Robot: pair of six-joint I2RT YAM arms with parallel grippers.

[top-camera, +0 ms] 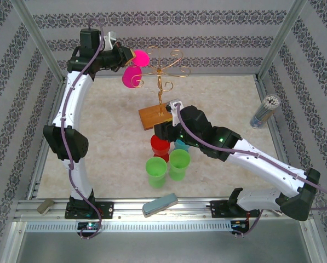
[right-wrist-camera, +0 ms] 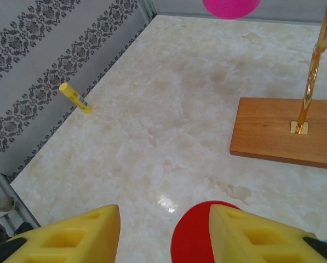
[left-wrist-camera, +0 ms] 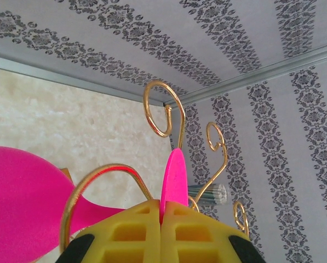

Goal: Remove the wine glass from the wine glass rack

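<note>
The pink wine glass (top-camera: pixel 132 76) hangs bowl-down at the left side of the gold wire wine glass rack (top-camera: pixel 164 70). My left gripper (top-camera: pixel 128 55) is shut on its flat foot (left-wrist-camera: pixel 174 178), which stands edge-on between the yellow fingers (left-wrist-camera: pixel 136 233). The bowl (left-wrist-camera: pixel 21 203) is at lower left, and a gold rack arm (left-wrist-camera: pixel 95 178) arches over the stem. My right gripper (top-camera: pixel 163 130) is open over the table near the rack's wooden base (right-wrist-camera: pixel 286 129). Nothing is between its fingers (right-wrist-camera: pixel 70 241), and a red disc (right-wrist-camera: pixel 193 238) lies under the right one.
Red (top-camera: pixel 160 147), teal (top-camera: pixel 181 144) and two green (top-camera: pixel 167 166) plastic glasses stand in front of the rack base. A cup of sticks (top-camera: pixel 264 110) is at far right. A yellow tube (right-wrist-camera: pixel 75 97) stands by the left wall. A grey block (top-camera: pixel 159 204) rests on the front rail.
</note>
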